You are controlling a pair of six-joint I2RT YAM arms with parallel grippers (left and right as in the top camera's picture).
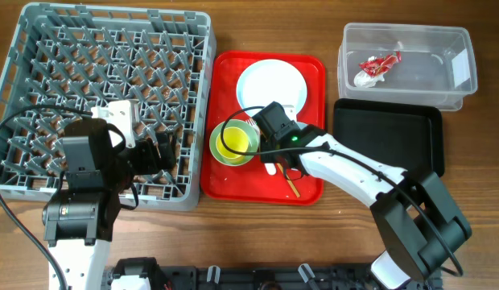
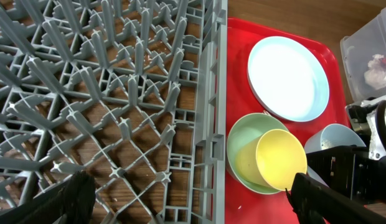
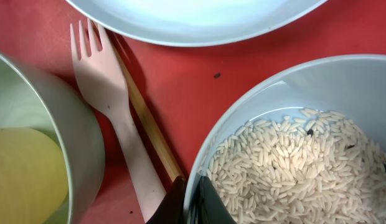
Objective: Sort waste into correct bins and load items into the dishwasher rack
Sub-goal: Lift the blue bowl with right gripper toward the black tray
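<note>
My right gripper (image 3: 194, 199) is shut on the rim of the pale blue-white bowl (image 3: 292, 87), which holds whitish rice scraps (image 3: 305, 162) and sits on the red tray (image 1: 310, 72). The white utensil (image 3: 112, 106) and wooden chopsticks (image 3: 146, 121) lie beside it. The yellow cup (image 2: 280, 158) sits in the green bowl (image 2: 243, 140), below the white plate (image 2: 286, 78). My left gripper (image 2: 190, 205) is open and empty over the right edge of the grey rack (image 1: 40, 48). The red-and-white wrapper (image 1: 378, 66) lies in the clear tub (image 1: 467, 48). The black tray (image 1: 386, 133) stands below the tub.
The right arm (image 1: 346, 165) stretches across the red tray's lower right corner and the table in front of the black tray. The rack holds no dishes. A black rail runs along the table's front edge.
</note>
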